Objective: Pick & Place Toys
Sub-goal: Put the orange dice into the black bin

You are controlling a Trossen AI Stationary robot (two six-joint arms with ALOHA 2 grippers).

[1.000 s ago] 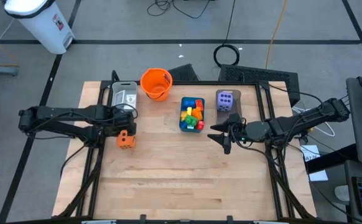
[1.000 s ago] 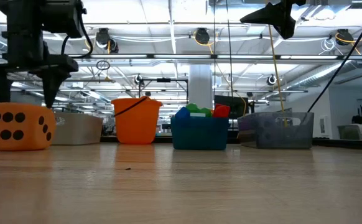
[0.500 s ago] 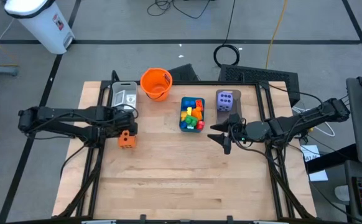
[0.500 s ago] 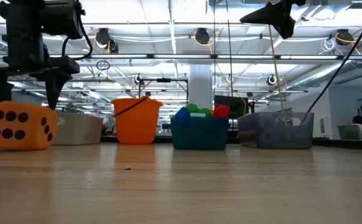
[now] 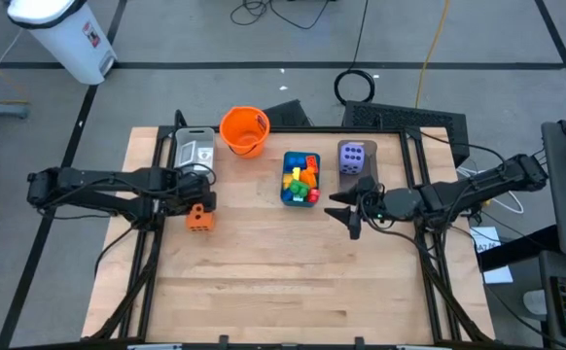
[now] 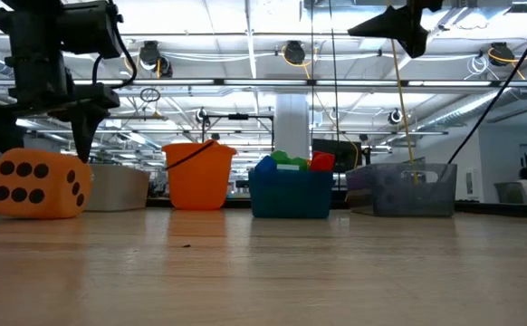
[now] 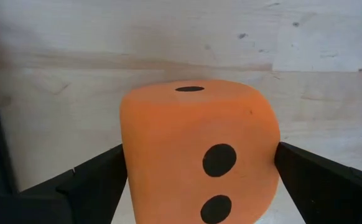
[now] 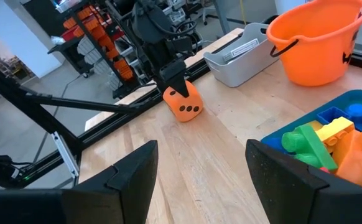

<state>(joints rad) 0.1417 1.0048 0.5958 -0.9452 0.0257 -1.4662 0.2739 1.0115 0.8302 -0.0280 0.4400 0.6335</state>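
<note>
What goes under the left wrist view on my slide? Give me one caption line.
Left gripper open, its fingers either side of the orange die on the wooden table.

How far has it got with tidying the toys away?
Partly there. Done: bricks fill the blue tray, and the purple die sits in the tray beside it. In hand: the left gripper hangs open over the orange die, fingers either side, not yet gripping; the die rests on the table. Left: grasping and placing that die. The right gripper waits, open and empty, near the purple die.
</note>
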